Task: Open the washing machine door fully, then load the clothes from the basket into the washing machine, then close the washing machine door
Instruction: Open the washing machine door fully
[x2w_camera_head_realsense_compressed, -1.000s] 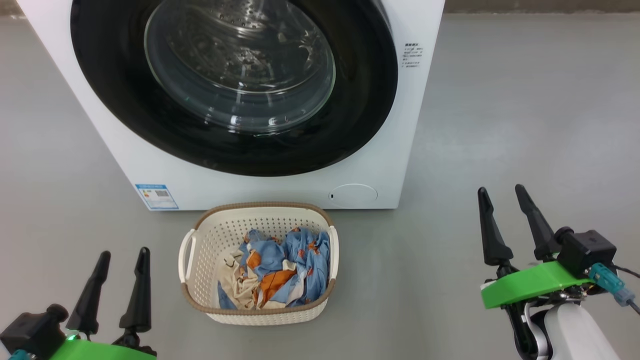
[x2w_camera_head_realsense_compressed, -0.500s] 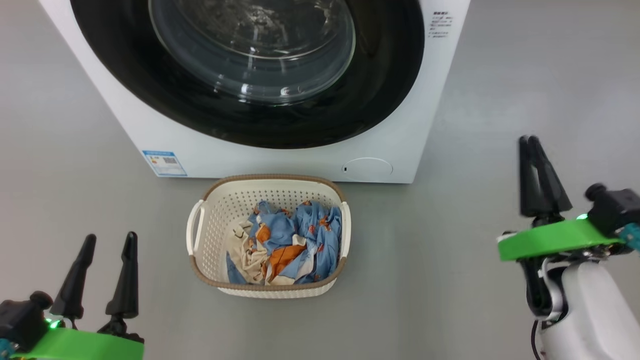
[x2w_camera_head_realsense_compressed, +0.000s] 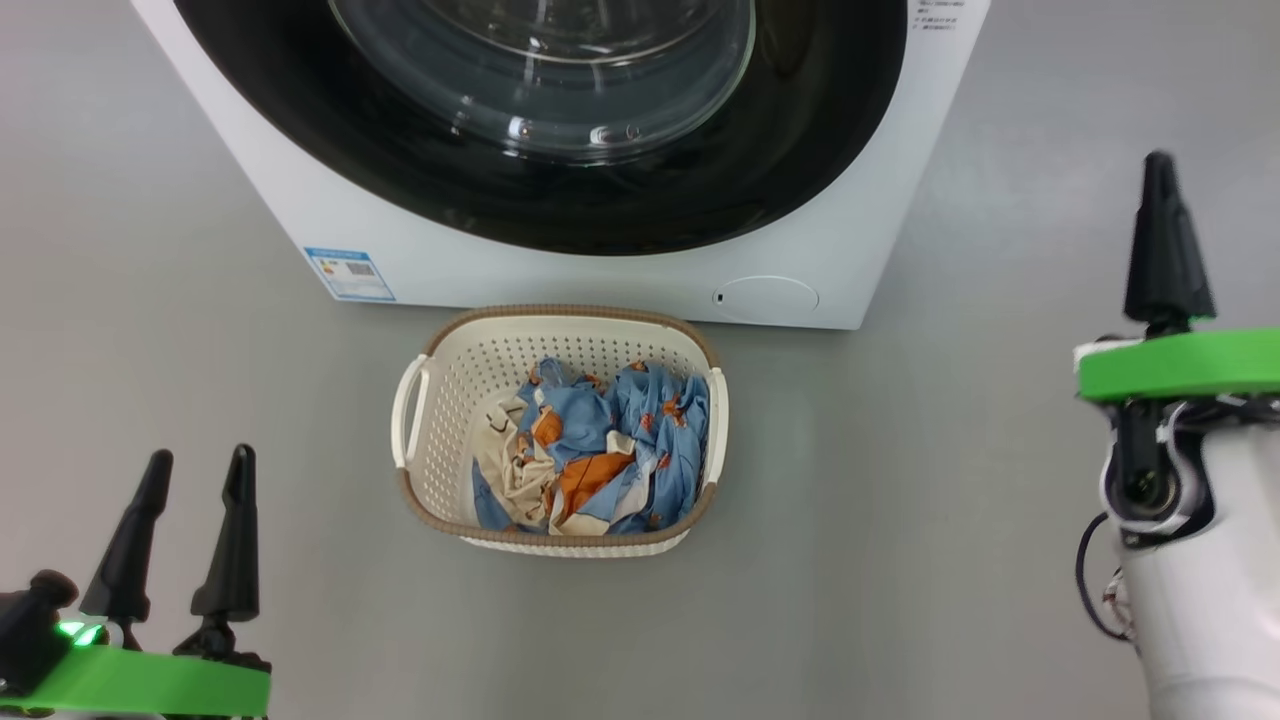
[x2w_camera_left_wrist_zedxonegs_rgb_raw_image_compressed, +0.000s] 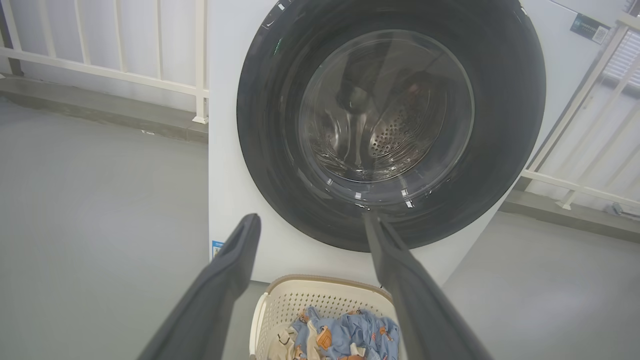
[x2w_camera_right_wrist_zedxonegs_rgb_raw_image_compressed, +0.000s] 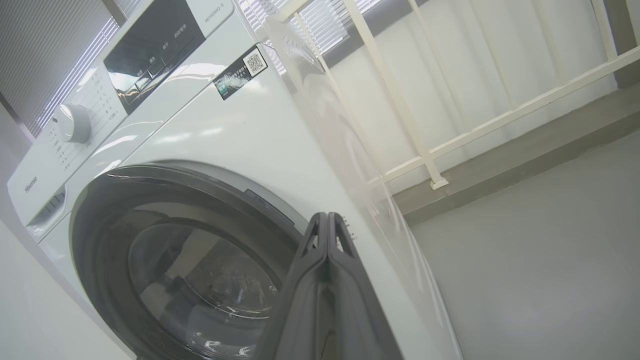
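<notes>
Head view is showing the washing machine door (x2w_camera_head_realsense_compressed: 540, 100) sitting closed in the washing machine (x2w_camera_head_realsense_compressed: 850, 240) at twelve o'clock. The basket (x2w_camera_head_realsense_compressed: 450, 420) is lying just below it, holding the clothes (x2w_camera_head_realsense_compressed: 600, 460). The right gripper (x2w_camera_head_realsense_compressed: 1158, 175) is standing at three o'clock, fingers pressed together on nothing. The left gripper (x2w_camera_head_realsense_compressed: 198, 460) is waiting at eight o'clock, jaws spread and empty. Judgement: the door rim is lying toward ten o'clock from the right gripper, the nearer arm.
</notes>
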